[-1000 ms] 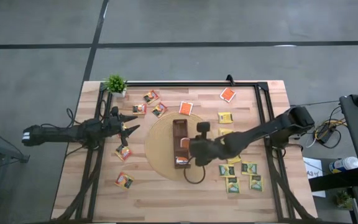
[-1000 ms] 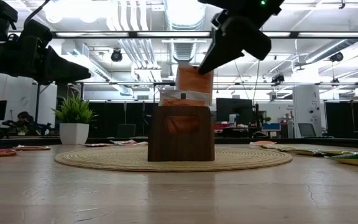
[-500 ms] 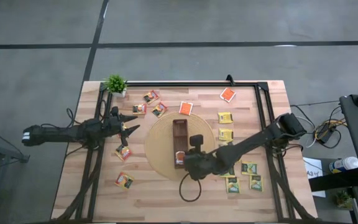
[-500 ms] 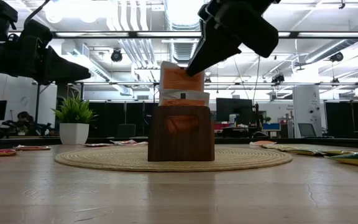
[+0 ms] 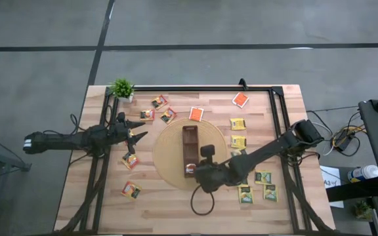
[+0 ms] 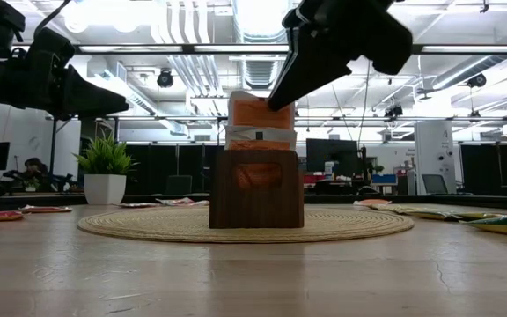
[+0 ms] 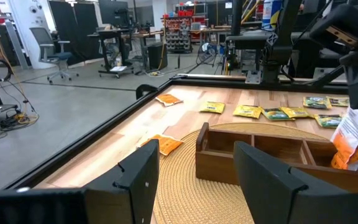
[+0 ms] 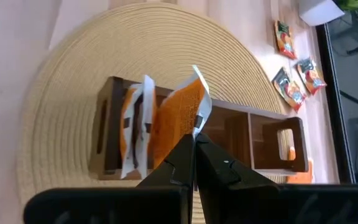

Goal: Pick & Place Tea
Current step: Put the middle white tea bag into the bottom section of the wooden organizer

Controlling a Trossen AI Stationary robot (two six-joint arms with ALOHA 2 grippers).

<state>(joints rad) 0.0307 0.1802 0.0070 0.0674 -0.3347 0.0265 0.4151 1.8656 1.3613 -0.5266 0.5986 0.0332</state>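
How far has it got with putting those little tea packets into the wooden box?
Done: two orange tea sachets stand in one end compartment of the long brown wooden box. In hand: the shut right gripper pinches a third orange sachet there. Left: many sachets lie around the woven round mat; the open left gripper waits.

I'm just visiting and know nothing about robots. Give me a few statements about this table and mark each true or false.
1. The right gripper has its jaws shut on an orange tea sachet over the wooden box. True.
2. The left gripper holds a sachet. False: its jaws are open and empty, away from the box.
3. The box sits on a round woven mat. True.
4. The potted plant stands on the mat. False: it stands at a table corner.
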